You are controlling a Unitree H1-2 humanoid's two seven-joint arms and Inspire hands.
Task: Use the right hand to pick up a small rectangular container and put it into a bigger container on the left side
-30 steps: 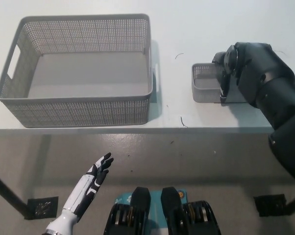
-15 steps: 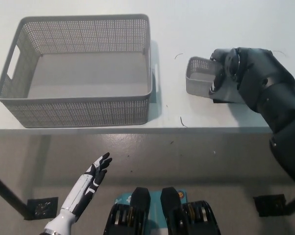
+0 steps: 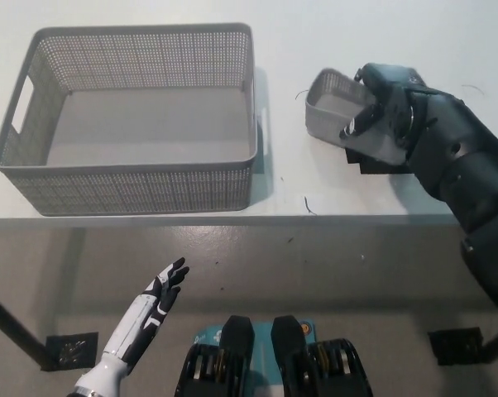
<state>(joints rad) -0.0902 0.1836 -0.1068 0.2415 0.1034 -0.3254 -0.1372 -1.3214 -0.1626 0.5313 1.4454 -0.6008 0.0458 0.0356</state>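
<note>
White table (image 3: 315,33) — big basket (image 3: 133,178) sits on it. Right of the basket, the black right hand (image 3: 380,103) grips the small container (image 3: 336,116), tilted and lifted. Left hand (image 3: 162,294) idles below the basket, fingers spread.

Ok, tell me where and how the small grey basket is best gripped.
Grip the small basket by its two long walls, near the right end, coming from the right and above, thumb outside the near wall, fingers outside the far one. The narrow width suits a grip across it, and the right hand holds it so now, tilted. The left hand rests low, open.
</note>
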